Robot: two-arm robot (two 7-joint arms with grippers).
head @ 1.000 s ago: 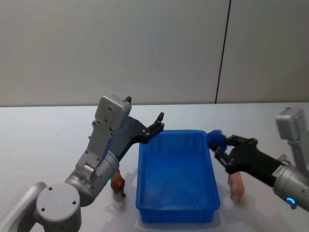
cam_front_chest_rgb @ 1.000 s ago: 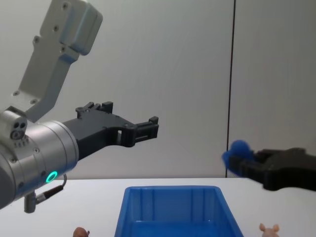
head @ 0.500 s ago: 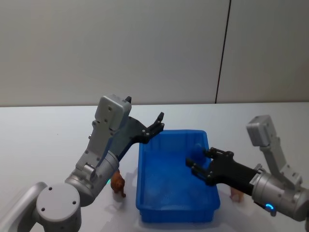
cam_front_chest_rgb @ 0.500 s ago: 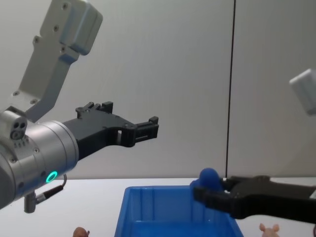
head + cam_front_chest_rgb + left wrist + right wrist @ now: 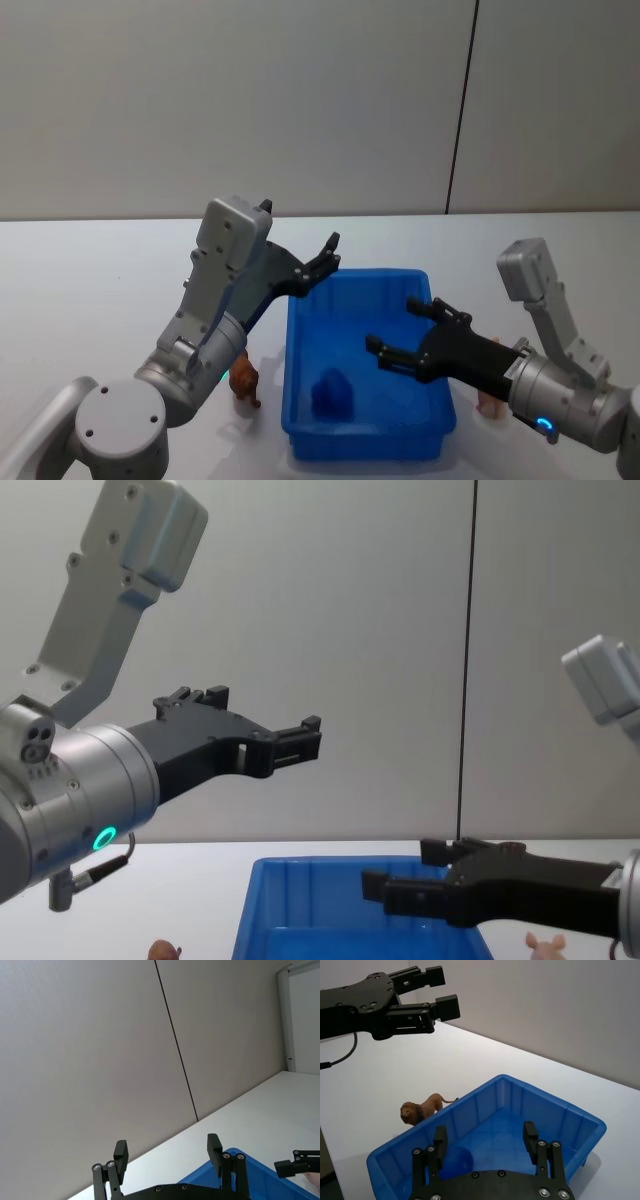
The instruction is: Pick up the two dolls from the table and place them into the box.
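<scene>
A: Your right gripper (image 5: 392,325) hangs over the inside of the box (image 5: 366,445), fingers spread wide with nothing between them. A small dark-blue lump (image 5: 332,393) lies on the box floor below it, toward the front left. That is neither of your dolls.

B: Agreed. Neither doll is in yet. The pink doll (image 5: 488,403) stands on the table (image 5: 100,270) just outside the box's right wall, near the front corner, half hidden behind your right arm. It sits behind and below those open fingers, so I'd judge you must draw that arm back and out over the wall before you can drop onto it.

A: Your left gripper (image 5: 328,256) is held high above the box's back left corner, pointing forward. Its fingers are parted too and hold nothing. I'd guess it is parked up there to leave the box open for the other arm.

B: The brown doll (image 5: 243,380) stands on the table just beside the left wall, under your left forearm and well back from those fingertips. You'd have to pull that arm in and tip the wrist down to reach it. It stands close to the wall, so watch that a finger doesn't catch the rim.
</scene>
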